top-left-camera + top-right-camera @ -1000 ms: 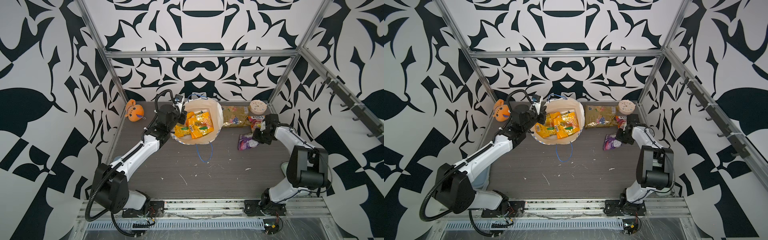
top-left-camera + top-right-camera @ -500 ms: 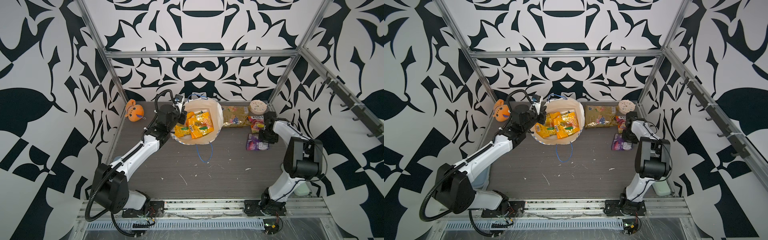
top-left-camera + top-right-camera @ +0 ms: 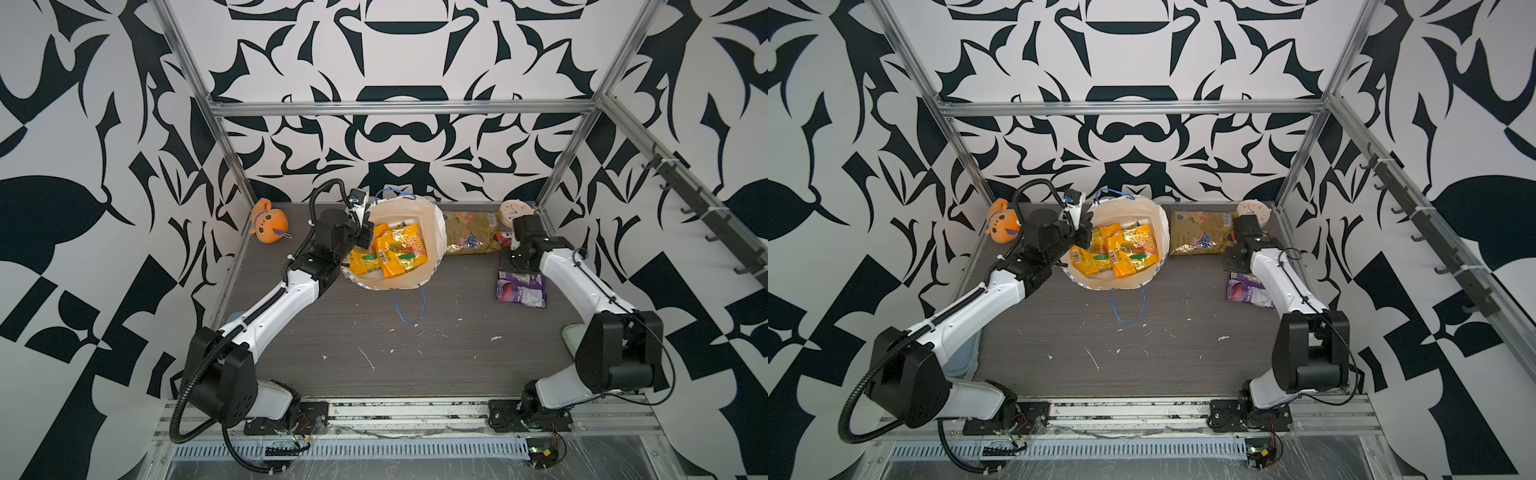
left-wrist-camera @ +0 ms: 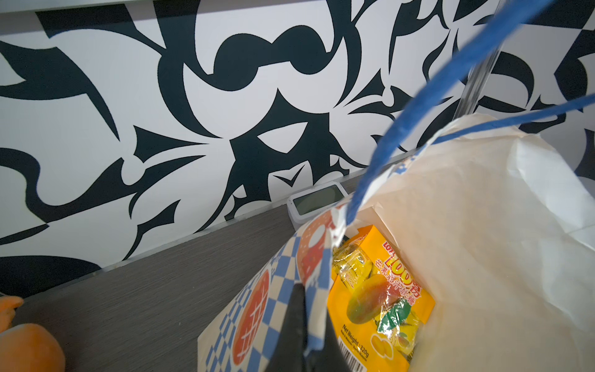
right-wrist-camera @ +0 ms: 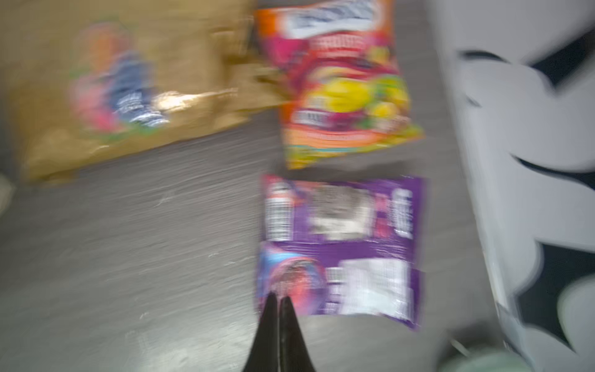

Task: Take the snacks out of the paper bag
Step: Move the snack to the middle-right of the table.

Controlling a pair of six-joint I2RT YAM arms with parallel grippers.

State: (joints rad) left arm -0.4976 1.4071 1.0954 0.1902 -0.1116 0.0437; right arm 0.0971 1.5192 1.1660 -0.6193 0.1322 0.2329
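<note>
The white paper bag (image 3: 434, 226) is at the far middle of the table (image 3: 415, 353). Its mouth is wide open, and it has a blue-white checker band and blue cord handles. Two orange-yellow packets (image 3: 401, 253) lie inside. The left gripper (image 4: 310, 309) pinches the bag's left rim. On the table to the right lie the gold packet (image 3: 471, 232), the red-pink packet (image 5: 341, 80) and the purple packet (image 3: 521, 289). The right gripper (image 5: 278, 298) is clenched and empty, at the purple packet's corner.

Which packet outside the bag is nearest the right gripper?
The purple packet: the right gripper is at its corner; the gold packet and red-pink packet lie farther off.
</note>
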